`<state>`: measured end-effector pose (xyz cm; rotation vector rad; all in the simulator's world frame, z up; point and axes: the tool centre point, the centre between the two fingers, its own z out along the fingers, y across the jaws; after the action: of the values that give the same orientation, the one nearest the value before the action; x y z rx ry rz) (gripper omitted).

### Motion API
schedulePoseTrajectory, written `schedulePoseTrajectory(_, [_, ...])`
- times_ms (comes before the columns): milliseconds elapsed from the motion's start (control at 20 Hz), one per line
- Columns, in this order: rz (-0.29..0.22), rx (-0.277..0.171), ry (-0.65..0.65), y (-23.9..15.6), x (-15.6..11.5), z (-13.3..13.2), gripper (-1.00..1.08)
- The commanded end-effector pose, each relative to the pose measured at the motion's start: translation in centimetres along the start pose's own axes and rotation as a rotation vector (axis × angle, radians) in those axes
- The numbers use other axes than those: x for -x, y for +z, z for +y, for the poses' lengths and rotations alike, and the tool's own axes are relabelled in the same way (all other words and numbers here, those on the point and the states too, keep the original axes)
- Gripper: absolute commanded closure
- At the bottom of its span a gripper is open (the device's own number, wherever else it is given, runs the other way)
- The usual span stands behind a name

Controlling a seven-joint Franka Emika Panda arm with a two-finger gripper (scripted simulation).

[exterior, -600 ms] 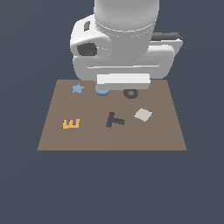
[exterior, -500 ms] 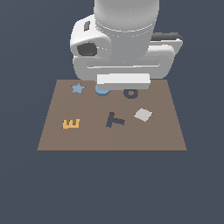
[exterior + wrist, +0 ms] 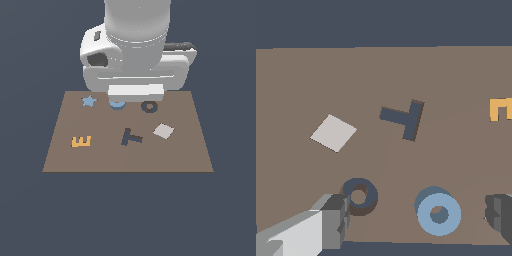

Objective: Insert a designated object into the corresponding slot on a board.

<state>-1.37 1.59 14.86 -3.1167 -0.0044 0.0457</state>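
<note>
Franka arm hangs low over far edge of brown board (image 3: 127, 155). Pincer (image 3: 416, 220) spread apart, one finger (image 3: 336, 220) beside dark navy ring (image 3: 360, 196), other at frame edge; light blue disc (image 3: 438, 214) lies flat on board between fingers, ungripped, near ring but apart. Navy T (image 3: 404, 119), pale grey square (image 3: 333, 132), orange E (image 3: 81, 141), blue star (image 3: 89, 101) spread across board.

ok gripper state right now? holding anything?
Gripper: open, holding nothing. Its fingers stand wide apart on either side of the light blue disc, not touching it.
</note>
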Motion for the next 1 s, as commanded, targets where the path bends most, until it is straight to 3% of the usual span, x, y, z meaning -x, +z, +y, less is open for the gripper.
schedulePoseTrajectory(0, [0.002, 0.002, -0.001, 0.9, 0.7, 0.5, -0.92])
schedulePoseTrajectory(550, [0.02, 0.017, -0.013, 6.8, 5.3, 3.8, -0.92])
schedulePoseTrajectory(950, [0.028, 0.024, -0.018, 9.4, 7.1, 5.3, -0.92])
